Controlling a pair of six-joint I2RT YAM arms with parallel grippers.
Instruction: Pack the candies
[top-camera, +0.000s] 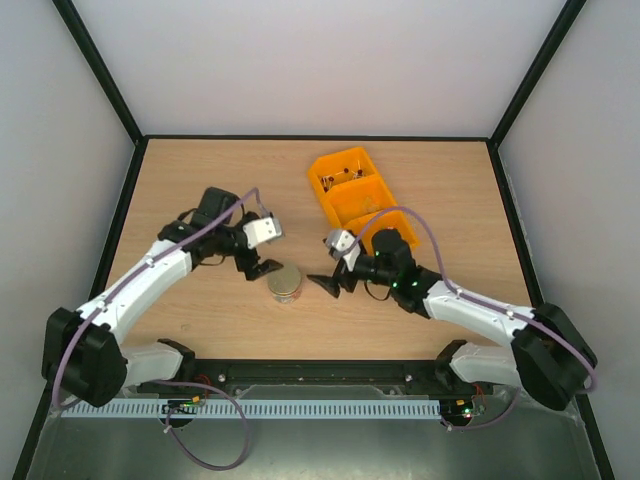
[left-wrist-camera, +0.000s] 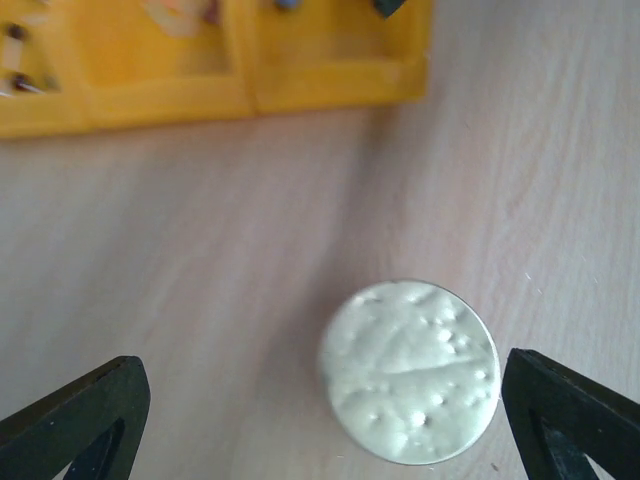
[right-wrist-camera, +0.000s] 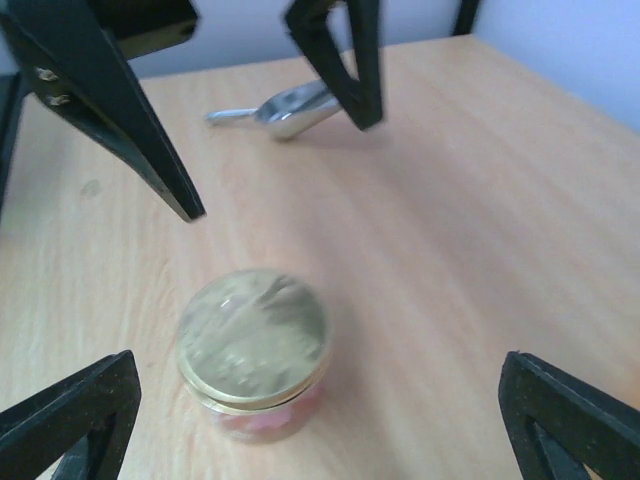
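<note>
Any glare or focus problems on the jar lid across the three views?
Left wrist: the lid is blown out to a pale whitish green, and the bin beyond it is soft. Right wrist: the lid is blurred with streaky glare, the scoop also soft. Top external: even light, no hard glare, jar small but readable.

The tray (left-wrist-camera: 200, 90) is cut off at the left wrist view's top edge, its candies (left-wrist-camera: 22, 82) blurred. Inside the jar (right-wrist-camera: 262, 418) only a pink blur shows.
</note>
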